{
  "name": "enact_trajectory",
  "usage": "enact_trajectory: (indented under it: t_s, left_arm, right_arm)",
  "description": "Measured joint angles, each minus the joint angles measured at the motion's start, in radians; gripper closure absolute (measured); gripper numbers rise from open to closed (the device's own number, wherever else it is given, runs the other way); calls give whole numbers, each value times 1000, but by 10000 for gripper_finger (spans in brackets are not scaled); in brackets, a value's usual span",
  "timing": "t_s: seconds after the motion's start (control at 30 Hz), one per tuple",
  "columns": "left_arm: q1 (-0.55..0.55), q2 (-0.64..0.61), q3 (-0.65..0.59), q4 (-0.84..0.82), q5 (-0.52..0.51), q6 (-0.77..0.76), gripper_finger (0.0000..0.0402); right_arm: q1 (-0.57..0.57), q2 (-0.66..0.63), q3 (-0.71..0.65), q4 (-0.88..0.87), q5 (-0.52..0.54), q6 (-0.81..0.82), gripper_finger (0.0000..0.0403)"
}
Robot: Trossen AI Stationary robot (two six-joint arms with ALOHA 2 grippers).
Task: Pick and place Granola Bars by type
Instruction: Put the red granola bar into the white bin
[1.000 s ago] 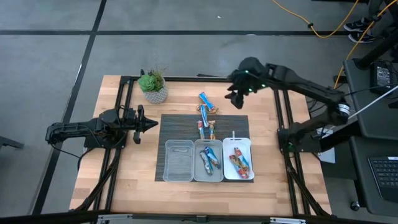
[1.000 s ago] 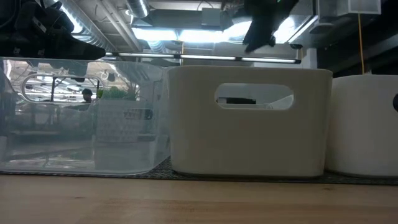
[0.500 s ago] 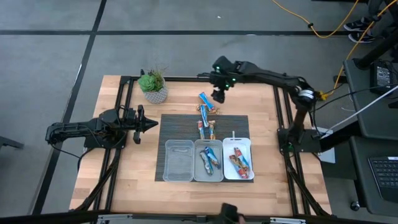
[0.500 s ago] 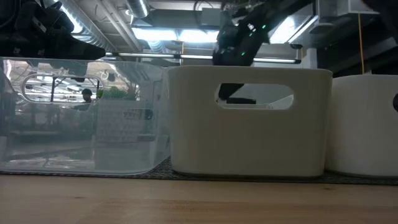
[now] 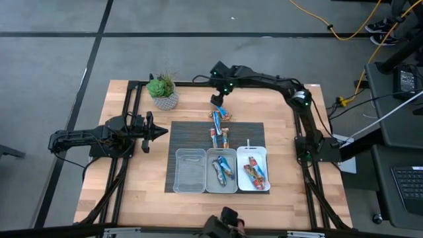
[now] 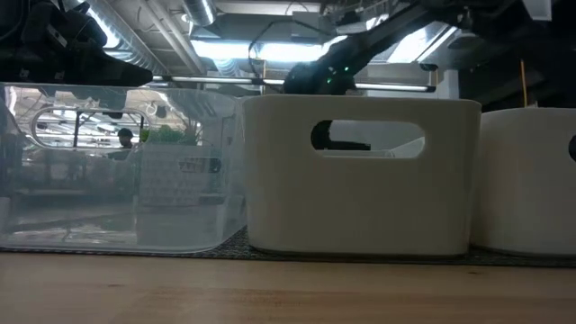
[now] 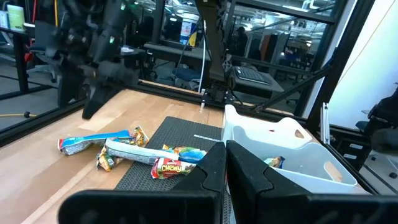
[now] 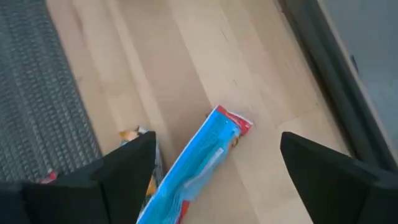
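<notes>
The right gripper, dark and two-fingered at the end of the long right arm, hangs over the far part of the pale wooden table, directly above a slim blue-wrapped granola bar that lies flat on the bare wood just beyond the dark ribbed mat. The right wrist view shows its fingers spread wide, one to each side of the blue bar and not touching it. Beside that bar lies a small cluster of other loose wrapped bars, blue, red-orange and silvery-white, some on the wood and some on the far edge of the mat; the left wrist view shows them overlapping, though exactly how many there are is hard to make out. Three rectangular trays stand side by side on the near part of the mat: the clear plastic left tray, the white middle tray holding blue-wrapped bars, and the white right tray holding red-orange bars. The left gripper waits at the left side of the table, near the mat's left edge, its fingers pressed together. A small green potted plant stands at the far left corner.
</notes>
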Motion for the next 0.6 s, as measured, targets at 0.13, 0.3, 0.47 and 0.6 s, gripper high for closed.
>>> enact_trajectory:
  t_s: [0.13, 0.3, 0.47, 0.6]
  left_arm:
    - [0, 0, 0, 0, 0, 0, 395]
    - [0, 0, 0, 0, 0, 0, 395]
    - [0, 0, 0, 0, 0, 0, 395]
    - [0, 0, 0, 0, 0, 0, 395]
  right_arm:
    - [10, 39, 1, -15, 67, 25, 69]
    - [14, 68, 1, -33, 141, 23, 75]
    - [15, 78, 1, -31, 139, 29, 76]
    - [16, 78, 1, -31, 99, 43, 76]
